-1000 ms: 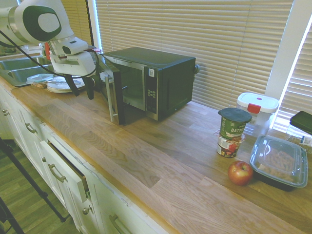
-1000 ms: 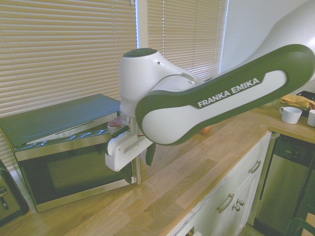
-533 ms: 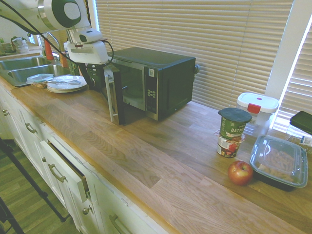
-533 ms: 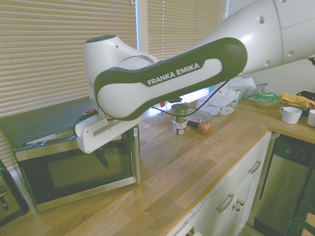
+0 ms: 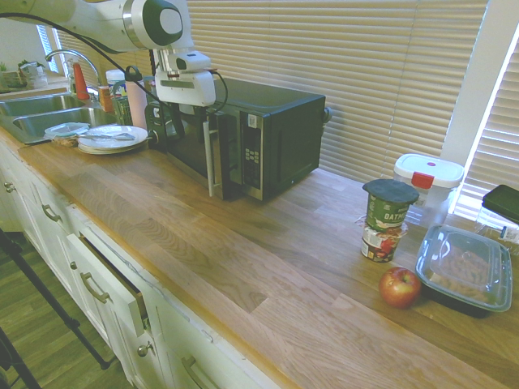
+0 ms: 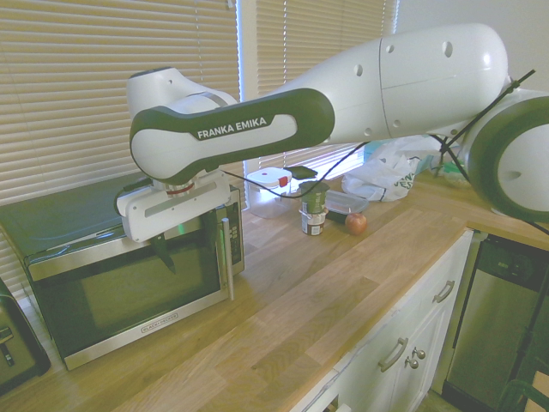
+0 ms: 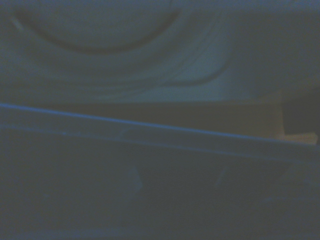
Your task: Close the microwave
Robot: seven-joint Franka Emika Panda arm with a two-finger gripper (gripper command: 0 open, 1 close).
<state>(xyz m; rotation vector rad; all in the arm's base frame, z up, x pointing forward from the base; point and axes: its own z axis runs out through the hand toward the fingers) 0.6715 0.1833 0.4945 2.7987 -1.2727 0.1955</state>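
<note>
Microwave [image 5: 280, 130]: on the wooden counter [image 5: 268, 324], by the window blinds [image 5: 340, 73]. Button panel [image 5: 253, 154] faces the drawer side.
Door [image 6: 129, 296]: ajar. Gap shows between its handle edge and the panel. Handle [image 6: 227, 257] upright.
My gripper [image 6: 163, 257]: at the door, near its top edge, pointing down. Contact with the door: can't confirm.
My fingers: one dark fingertip shows against the door glass in the second exterior view. Apart.
Wrist view: dim, blurred. Round turntable [image 7: 100, 35] inside the oven, door edge [image 7: 165, 128] slanting across, strip of wood between.
Plates [image 5: 112, 138]: stacked beside the sink [image 5: 61, 121], utensil on top.
Food cups [image 5: 384, 219]: two, stacked, green-labelled one on top.
Apple [image 5: 400, 288]: beside the lidded tray [image 5: 465, 267], near the cups.
White-lidded tub [image 5: 428, 186]: behind the cups.
Drawer [image 5: 109, 279]: slightly open, below the counter.
</note>
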